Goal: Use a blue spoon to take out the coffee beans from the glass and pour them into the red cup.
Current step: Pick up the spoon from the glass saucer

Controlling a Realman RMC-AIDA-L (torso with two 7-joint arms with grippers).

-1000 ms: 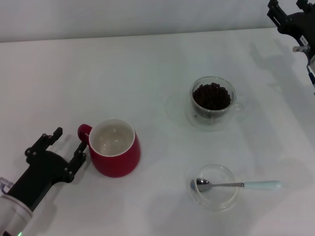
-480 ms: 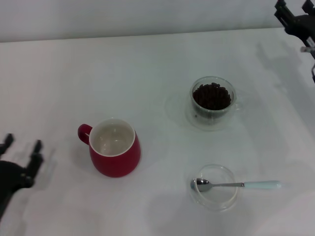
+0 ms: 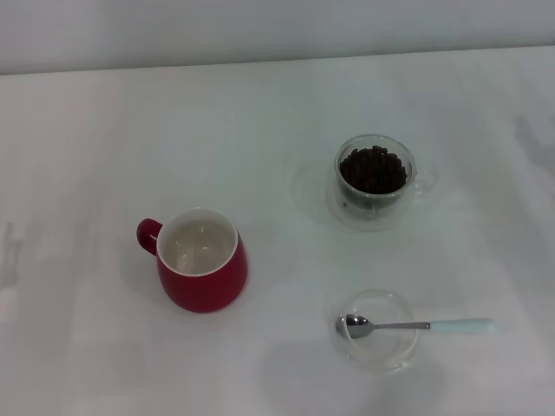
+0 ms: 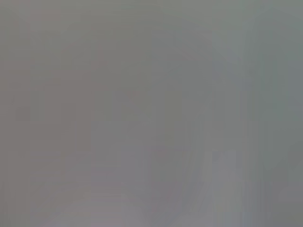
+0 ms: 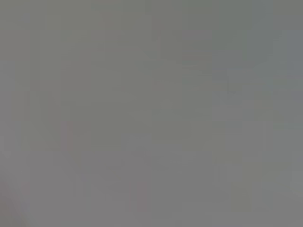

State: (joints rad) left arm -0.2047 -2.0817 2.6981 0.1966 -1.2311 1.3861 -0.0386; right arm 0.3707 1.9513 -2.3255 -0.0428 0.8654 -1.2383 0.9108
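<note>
Item 1. Squat rounded red cup (image 3: pixel 203 263) with a white inside and a red loop handle. It stands upright on the white table (image 3: pixel 104 130), at about 8 o'clock from the middle of the head view. The handle points toward 10 o'clock. The inside looks empty, so by my judgement no pouring is done yet.

Item 2. Clear round thick-walled glass (image 3: pixel 375 176) with a small side handle, on a clear saucer. It stands at about 2 o'clock from the middle, well apart from the red cup. Dark brown oval coffee beans (image 3: pixel 373 170) fill it nearly to the rim.

Item 3. Small blue spoon (image 3: pixel 416 327) with a shiny metal bowl, thin stem and pale light-blue handle. It lies at about 5 o'clock from the middle. Its bowl rests in a shallow clear glass dish (image 3: pixel 377 347). The handle reaches past the dish rim toward 3 o'clock, lifted clear of the table. This probably leaves the handle free for a side grasp.

Item 4. Left gripper and right gripper. Neither shows in the head view, and both wrist views give only a blank grey field. The left is part open and the right is open; any load cannot be told. Where the spoon, glass and cup lie relative to either gripper cannot be told either.

Status, as a judgement: the spoon is untouched, and both arms have drawn back.
</note>
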